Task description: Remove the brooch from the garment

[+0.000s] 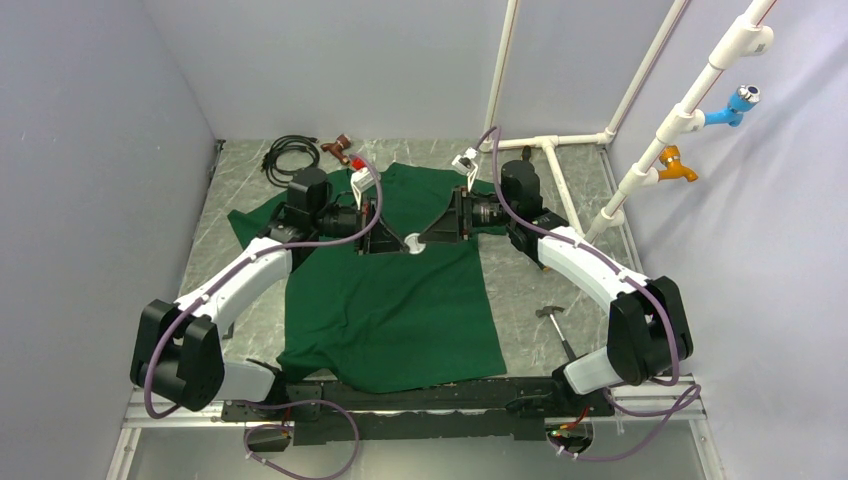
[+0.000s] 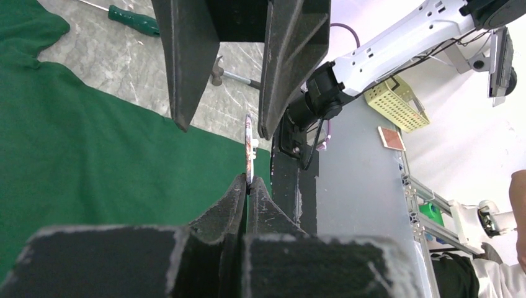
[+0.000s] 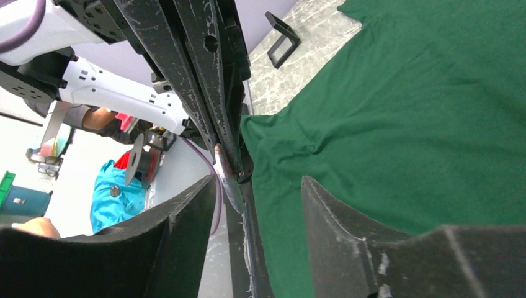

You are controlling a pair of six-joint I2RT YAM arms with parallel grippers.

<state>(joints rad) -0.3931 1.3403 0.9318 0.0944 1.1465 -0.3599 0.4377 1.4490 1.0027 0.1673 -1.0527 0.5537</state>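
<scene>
The garment (image 1: 390, 310), a dark green T-shirt, lies spread flat on the table. Over its chest both grippers meet tip to tip. The brooch (image 1: 412, 243) shows there as a small pale disc between them. In the left wrist view the brooch (image 2: 249, 146) stands edge-on, its lower rim pinched in my left gripper (image 2: 249, 181), which is shut on it. In the right wrist view the brooch (image 3: 228, 177) is a thin grey sliver against the left arm's fingers. My right gripper (image 3: 258, 181) is open, its fingers apart on either side of the brooch without touching it.
A hammer (image 1: 553, 322) lies on the marble table right of the shirt. A coiled black cable (image 1: 290, 153) and a brown tap (image 1: 340, 148) sit at the back left. White pipes (image 1: 560, 150) run along the back right. A green-handled screwdriver (image 2: 133, 20) lies beyond the shirt.
</scene>
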